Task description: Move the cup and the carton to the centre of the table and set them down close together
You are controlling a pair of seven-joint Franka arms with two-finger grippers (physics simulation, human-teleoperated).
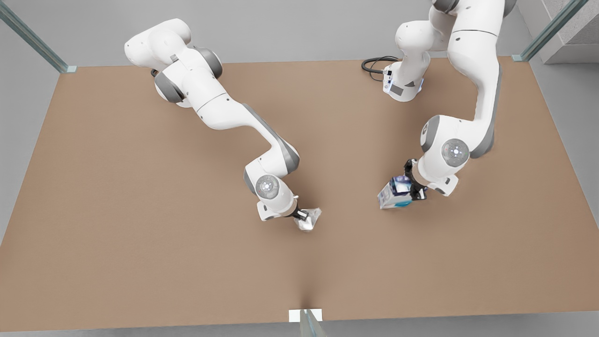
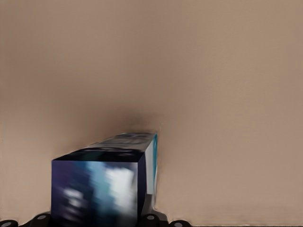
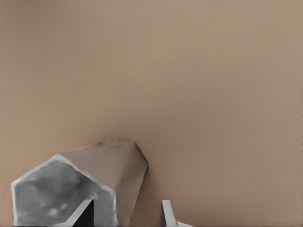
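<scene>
Pinching the carton (image 1: 395,193), the left claw (image 1: 412,189) hangs apart from the right claw (image 1: 305,216) open around the cup's wall.

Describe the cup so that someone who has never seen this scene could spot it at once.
On the brown table, follow the arm on the front view's left down to the right gripper. The cup sits at its open fingers: small, shiny, silvery-grey, faceted, unlike the blue, white and teal carton in the left gripper.

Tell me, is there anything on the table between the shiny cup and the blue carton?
No. In the front view, only bare brown table lies between the cup, standing at the open right gripper, and the carton, held by the left gripper.
</scene>
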